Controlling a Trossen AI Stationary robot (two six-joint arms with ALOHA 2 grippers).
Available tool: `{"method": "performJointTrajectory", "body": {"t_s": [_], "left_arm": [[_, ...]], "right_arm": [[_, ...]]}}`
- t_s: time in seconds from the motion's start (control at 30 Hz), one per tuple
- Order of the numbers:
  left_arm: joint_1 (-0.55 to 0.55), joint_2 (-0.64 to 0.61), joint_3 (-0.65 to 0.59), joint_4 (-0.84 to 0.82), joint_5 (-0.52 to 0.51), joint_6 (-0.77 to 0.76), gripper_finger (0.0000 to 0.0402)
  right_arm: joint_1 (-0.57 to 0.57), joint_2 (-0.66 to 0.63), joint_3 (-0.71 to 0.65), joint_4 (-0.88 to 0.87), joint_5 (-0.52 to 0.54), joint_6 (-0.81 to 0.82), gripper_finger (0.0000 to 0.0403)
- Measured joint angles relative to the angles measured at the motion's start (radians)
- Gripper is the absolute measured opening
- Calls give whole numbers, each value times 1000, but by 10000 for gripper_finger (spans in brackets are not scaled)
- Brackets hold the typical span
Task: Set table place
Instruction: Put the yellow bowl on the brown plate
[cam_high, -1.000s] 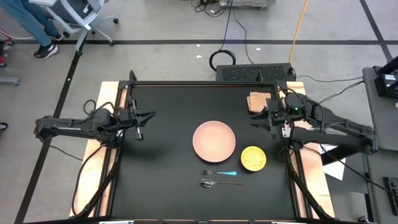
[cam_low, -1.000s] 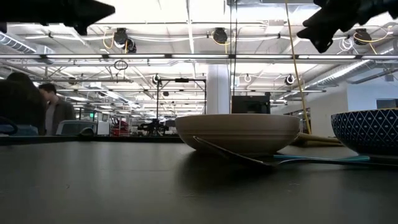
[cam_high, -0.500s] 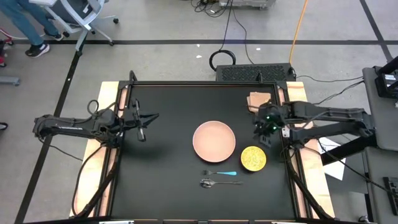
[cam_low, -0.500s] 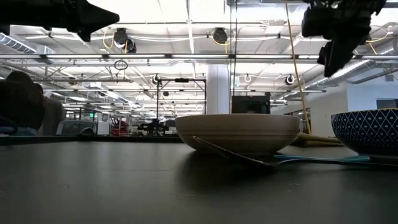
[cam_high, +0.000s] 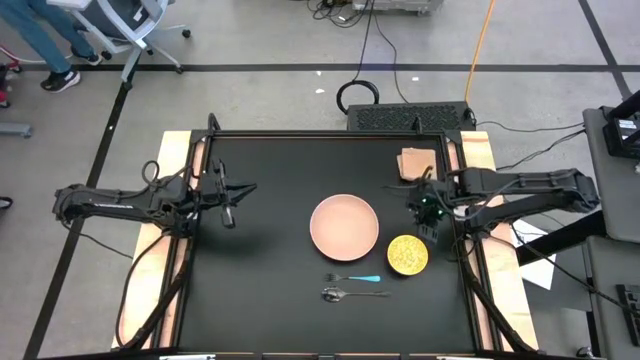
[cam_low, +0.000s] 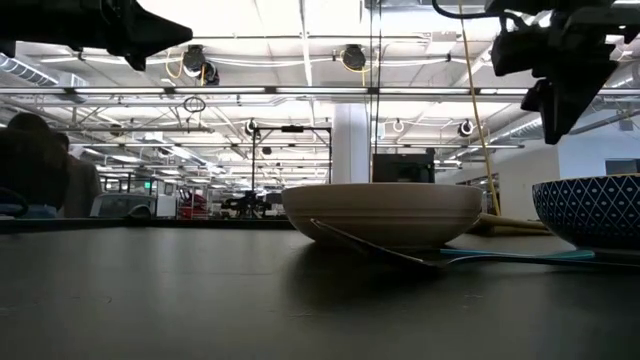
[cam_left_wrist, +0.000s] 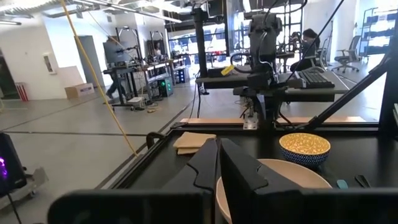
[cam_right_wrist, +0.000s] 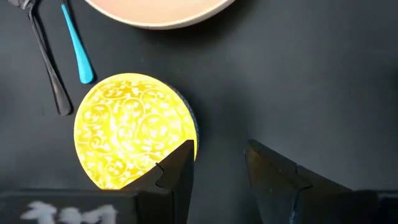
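Across the black table (cam_high: 270, 290), the right gripper (cam_high: 428, 212), fingers parted and empty, hovers just above-right of the yellow bowl (cam_high: 407, 254), while the left gripper (cam_high: 232, 195), fingers closed on nothing, waits at mid-left.

Pink plate (cam_high: 344, 225), yellow scroll-patterned bowl (cam_high: 407, 254), blue-handled fork (cam_high: 357, 278), black table (cam_high: 270, 270).

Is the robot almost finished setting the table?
Partly. The pink plate, yellow bowl, fork and spoon lie on the table. The right gripper hovers open above the bowl; the left gripper waits, shut. The napkin sits apart, perhaps next.
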Motion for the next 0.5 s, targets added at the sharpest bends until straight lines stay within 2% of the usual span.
{"method": "performJointTrajectory", "body": {"t_s": [0.37, 0.5], "left_arm": [[0, 0, 0, -27, -8, 66, 26], [0, 0, 0, -26, -9, 70, 26]], "right_arm": [[94, 46, 0, 0, 1, -5, 135], [107, 82, 0, 0, 2, 56, 135]]}}
